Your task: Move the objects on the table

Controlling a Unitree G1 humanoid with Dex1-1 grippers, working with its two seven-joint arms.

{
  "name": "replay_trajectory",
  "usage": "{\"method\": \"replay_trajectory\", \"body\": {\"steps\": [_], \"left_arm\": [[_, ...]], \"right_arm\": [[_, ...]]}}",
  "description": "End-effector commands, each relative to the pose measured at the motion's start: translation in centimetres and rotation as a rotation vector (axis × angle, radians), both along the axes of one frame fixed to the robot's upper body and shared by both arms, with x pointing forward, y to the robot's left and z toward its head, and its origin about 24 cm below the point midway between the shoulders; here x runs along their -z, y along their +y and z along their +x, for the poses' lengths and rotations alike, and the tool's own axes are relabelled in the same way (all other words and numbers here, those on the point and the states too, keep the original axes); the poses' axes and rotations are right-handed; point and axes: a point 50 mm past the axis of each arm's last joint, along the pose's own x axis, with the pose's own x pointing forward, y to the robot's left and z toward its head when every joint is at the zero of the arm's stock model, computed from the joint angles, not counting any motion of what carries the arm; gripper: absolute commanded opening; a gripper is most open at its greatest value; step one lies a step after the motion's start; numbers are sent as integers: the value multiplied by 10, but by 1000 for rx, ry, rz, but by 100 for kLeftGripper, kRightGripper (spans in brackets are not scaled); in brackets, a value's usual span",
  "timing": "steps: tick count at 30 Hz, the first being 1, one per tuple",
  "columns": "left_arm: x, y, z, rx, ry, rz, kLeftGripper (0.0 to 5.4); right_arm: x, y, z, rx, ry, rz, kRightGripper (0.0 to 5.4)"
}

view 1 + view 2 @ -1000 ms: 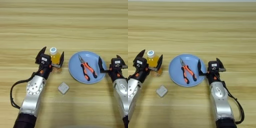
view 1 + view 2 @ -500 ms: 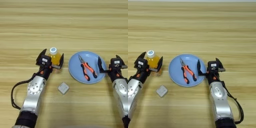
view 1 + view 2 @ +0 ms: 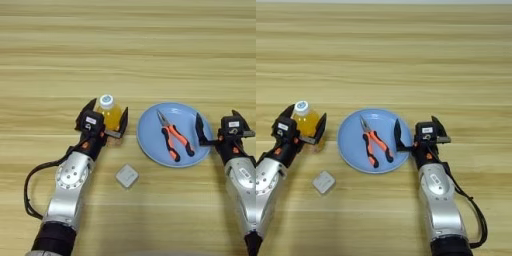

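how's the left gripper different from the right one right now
The left gripper has its fingers on either side of the orange-juice bottle; the right gripper has nothing between its fingers. The left gripper is over bare table, well left of the blue plate; the right gripper sits at the plate's right rim, one finger over its edge, near the pliers. Both have black fingers, spread apart.

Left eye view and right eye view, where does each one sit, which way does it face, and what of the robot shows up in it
Left eye view: on the head, looking down on the table; both forearms show, left gripper around the juice bottle, right gripper beside the plate.
Right eye view: same head, same downward look, reaching further right; both arms show.
Shared: bottle, plate, pliers, white block, both grippers.
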Motion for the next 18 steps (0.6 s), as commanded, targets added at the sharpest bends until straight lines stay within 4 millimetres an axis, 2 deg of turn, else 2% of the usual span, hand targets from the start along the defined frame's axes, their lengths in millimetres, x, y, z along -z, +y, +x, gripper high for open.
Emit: {"method": "replay_trajectory", "body": {"steps": [1, 10, 18], "left_arm": [[0, 0, 2, 1, -5, -11, 437], [1, 1, 2, 1, -10, -11, 355], [-1, 1, 2, 16, -19, -20, 348]], "right_arm": [[0, 0, 1, 6, 5, -1, 540], [0, 0, 1, 6, 6, -1, 540], [0, 2, 1, -7, 3, -8, 540]]}}
